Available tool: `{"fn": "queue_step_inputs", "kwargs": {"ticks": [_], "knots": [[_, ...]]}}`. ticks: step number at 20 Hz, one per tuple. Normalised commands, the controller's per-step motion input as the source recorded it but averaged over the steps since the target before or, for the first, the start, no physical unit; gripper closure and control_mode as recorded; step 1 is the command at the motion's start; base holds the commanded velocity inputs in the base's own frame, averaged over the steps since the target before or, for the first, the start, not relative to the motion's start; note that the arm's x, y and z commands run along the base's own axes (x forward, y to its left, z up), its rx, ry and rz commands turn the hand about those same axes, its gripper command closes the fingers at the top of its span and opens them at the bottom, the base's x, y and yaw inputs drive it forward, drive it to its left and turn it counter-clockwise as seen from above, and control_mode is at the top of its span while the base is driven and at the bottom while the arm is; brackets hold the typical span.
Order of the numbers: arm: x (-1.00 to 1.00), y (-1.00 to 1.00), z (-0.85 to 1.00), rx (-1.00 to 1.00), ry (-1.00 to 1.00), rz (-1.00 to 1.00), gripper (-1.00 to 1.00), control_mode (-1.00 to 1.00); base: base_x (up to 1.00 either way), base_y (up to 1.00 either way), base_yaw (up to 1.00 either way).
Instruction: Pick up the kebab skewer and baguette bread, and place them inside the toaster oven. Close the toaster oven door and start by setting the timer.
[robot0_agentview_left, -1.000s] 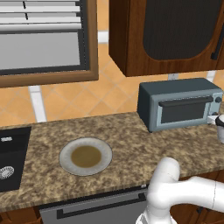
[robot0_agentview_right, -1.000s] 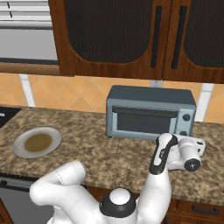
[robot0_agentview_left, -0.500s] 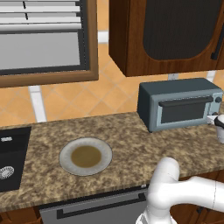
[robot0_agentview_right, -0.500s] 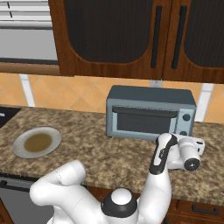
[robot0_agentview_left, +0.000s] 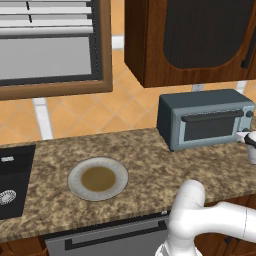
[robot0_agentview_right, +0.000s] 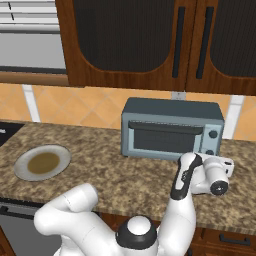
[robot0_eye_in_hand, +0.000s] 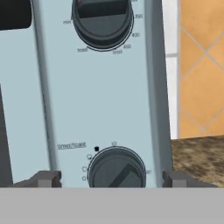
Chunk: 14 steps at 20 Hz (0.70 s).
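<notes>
The toaster oven stands on the counter at the back right. The toaster oven door is closed, its black bar handle across the top. My gripper is open at the oven's right-hand control panel. Its two fingertips flank the lower timer knob without touching it. A second knob sits higher on the panel. The kebab skewer and the baguette bread are hidden from view.
A round plate with a brown centre lies on the granite counter to the left. A black sink is at the far left. Dark wooden cabinets hang above the oven.
</notes>
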Motion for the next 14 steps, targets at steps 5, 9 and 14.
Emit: {"fn": "queue_step_inputs", "kwargs": {"ticks": [5, 9, 14], "knots": [[0.0, 0.0, 0.0, 0.0, 0.0, 0.0, 1.0, -1.0, 0.0, 0.0, 0.0], [0.0, 0.0, 0.0, 0.0, 0.0, 0.0, 1.0, -1.0, 0.0, 0.0, 0.0], [0.0, 0.0, 0.0, 0.0, 0.0, 0.0, 1.0, -1.0, 0.0, 0.0, 0.0]]}}
